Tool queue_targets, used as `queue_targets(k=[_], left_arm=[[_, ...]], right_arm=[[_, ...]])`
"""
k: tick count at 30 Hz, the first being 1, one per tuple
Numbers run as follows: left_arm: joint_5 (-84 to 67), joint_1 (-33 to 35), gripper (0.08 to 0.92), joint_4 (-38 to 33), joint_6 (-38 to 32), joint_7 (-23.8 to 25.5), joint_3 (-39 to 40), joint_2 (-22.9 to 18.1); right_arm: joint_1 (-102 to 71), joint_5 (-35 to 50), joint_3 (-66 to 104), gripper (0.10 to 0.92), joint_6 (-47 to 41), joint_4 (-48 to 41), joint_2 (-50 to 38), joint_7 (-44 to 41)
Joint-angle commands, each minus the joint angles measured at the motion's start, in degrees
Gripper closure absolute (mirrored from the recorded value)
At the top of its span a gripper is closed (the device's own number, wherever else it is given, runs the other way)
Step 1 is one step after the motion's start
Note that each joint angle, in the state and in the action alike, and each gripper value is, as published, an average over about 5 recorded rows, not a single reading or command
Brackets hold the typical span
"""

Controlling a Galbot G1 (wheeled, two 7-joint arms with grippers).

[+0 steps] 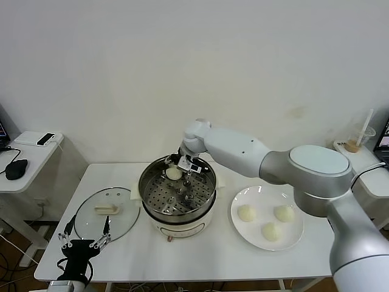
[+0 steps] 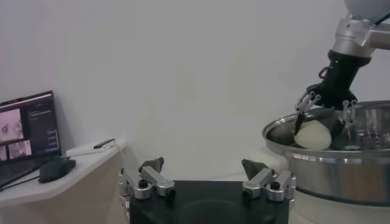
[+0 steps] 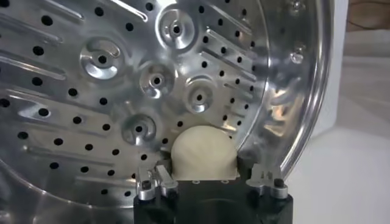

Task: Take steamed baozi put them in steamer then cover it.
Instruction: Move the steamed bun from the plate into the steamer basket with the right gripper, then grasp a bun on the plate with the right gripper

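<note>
The right end effector (image 1: pixel 180 167) is positioned over the far side of the steamer (image 1: pixel 177 193), its fingers (image 2: pixel 303 103) opening to release one steamed baozi (image 3: pixel 203 151). The bun sits between the fingers, resting on the perforated tray (image 3: pixel 109 85) and close to the steamer's steel wall.

Three further baozi (image 1: pixel 265 220) lie on a white plate (image 1: pixel 238 202) on the bench (image 1: pixel 206 258), to the right of the steamer.

The cover (image 1: pixel 107 212) lies flat on the bench to the left of the steamer, handle upward.

The left end effector (image 1: pixel 84 239) is parked at the near left bench edge, just beside the cover, with its fingers spread apart and holding nothing.
</note>
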Motion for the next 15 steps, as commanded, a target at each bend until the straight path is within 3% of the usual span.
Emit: queue_targets(k=[1,8,15], left_arm=[[0.0,0.2,0.177,-0.4,0.1,0.0,0.2,0.0],[-0.6,0.2,0.177,-1.2,0.3,0.1,0.1,0.3],[-0.9,-0.6,0.177,-2.0,1.2,0.1,0.7,1.3]], right_arm=[[3.0,7.4,-0.6,0.206,-3.1,3.2,-2.1,-4.9],[11.4,24.8,-1.6,0.202,-21.2,18.7,-12.3,-12.2],[16.1,32.2,-0.8,0.203,-39.4,36.4,-28.9,-13.7]])
